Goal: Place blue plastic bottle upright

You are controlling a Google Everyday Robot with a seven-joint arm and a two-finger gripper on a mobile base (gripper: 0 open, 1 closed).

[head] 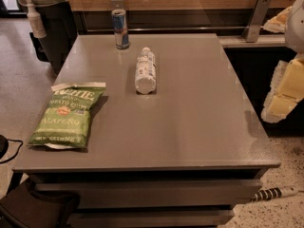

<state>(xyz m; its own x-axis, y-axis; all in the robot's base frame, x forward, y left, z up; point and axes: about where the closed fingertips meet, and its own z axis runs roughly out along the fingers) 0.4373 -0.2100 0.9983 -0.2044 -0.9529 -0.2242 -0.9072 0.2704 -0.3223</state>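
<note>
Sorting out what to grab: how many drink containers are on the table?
2. The blue plastic bottle lies on its side on the table; the slim can stands upright behind it. The hand is beyond the table's right edge. Nothing seems hidden.

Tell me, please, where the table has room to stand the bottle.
The right half, between the lying bottle and the right edge of the table, is bare, as is the front strip beside the chip bag. The back left is crowded by the can. The gripper hangs beyond that edge.
</note>
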